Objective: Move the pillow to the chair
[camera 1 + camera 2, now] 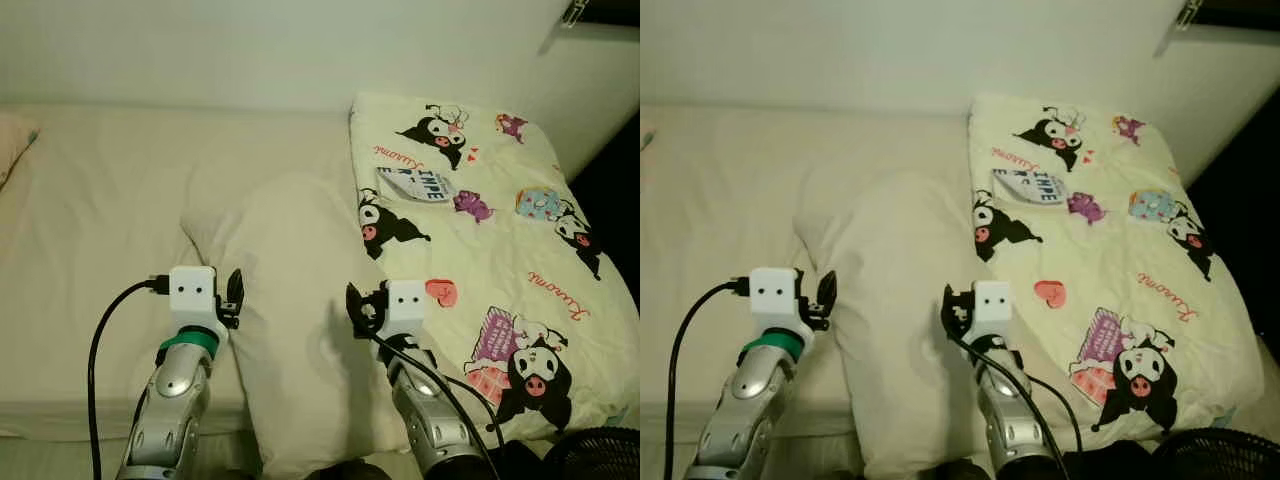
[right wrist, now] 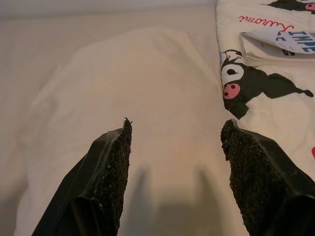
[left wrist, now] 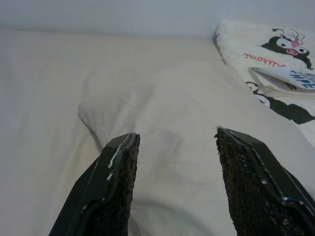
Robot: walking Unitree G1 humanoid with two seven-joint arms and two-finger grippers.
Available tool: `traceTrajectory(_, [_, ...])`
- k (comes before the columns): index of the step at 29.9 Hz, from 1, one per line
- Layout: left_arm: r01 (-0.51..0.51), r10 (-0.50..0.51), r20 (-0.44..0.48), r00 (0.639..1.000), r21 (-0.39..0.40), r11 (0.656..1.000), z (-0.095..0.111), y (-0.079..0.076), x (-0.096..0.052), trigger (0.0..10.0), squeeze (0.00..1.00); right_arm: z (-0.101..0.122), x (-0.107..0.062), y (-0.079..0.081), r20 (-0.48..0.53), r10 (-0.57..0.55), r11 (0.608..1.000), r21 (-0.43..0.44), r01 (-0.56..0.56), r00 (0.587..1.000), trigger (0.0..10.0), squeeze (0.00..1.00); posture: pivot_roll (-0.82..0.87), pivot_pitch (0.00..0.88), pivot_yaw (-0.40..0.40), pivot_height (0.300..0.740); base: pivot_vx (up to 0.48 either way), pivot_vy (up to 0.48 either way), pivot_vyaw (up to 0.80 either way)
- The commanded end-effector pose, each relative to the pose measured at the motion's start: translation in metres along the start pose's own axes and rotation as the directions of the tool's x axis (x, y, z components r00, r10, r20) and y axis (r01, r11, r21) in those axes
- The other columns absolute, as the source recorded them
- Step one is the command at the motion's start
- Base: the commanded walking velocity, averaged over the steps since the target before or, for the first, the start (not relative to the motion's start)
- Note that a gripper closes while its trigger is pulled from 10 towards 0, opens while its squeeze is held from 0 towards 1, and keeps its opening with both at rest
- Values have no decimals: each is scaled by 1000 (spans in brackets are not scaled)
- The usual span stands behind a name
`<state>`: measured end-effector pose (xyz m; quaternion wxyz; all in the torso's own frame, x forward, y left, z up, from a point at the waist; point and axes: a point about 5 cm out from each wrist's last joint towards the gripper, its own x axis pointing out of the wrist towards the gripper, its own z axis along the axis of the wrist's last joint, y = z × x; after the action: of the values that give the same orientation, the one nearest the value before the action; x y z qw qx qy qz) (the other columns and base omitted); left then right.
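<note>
The left end effector (image 1: 234, 292) is held with its two black fingers spread wide at the left edge of the pillow (image 1: 300, 300), and in the left wrist view the pillow's surface is seen between the fingers (image 3: 115, 182), with nothing gripped. The right end effector (image 1: 353, 305) is likewise spread wide over the pillow's right side, close to the border of the cartoon-printed blanket (image 1: 500, 250); whether its fingertips are pressed into the fabric cannot be judged from the head views, though a shadow is cast on the pillow just beneath them. The cream pillow is laid lengthwise on the bed (image 1: 90, 220), its near end hanging over the mattress edge between the two silver arms. The folded blanket is spread along the pillow's right side, touching or slightly overlapping it, and a small printed label (image 1: 418, 185) is seen lying on it. A black cable (image 1: 100, 350) is looped from the left wrist. A dark round fan-like object (image 1: 600, 455) is partly seen at the lower right.
</note>
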<state>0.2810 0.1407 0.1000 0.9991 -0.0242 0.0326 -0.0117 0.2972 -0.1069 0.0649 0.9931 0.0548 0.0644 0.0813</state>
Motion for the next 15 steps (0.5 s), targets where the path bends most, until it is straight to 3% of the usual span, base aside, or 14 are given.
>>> traceTrajectory(1, [-3, 3, -34, 999, 5, 1000, -9, 0, -2, 10000, 0, -7, -3, -2, -29, -7, 1000, 28, 8, 1000, 10000, 0, 21, 88, 13, 730, 0, 0, 0])
traceTrajectory(15, [-9, 9, -42, 999, 13, 1000, -12, 0, -4, 10000, 0, -7, -4, -2, -33, 4, 999, 45, -2, 999, 10000, 0, 25, 82, 9, 675, 0, 0, 0])
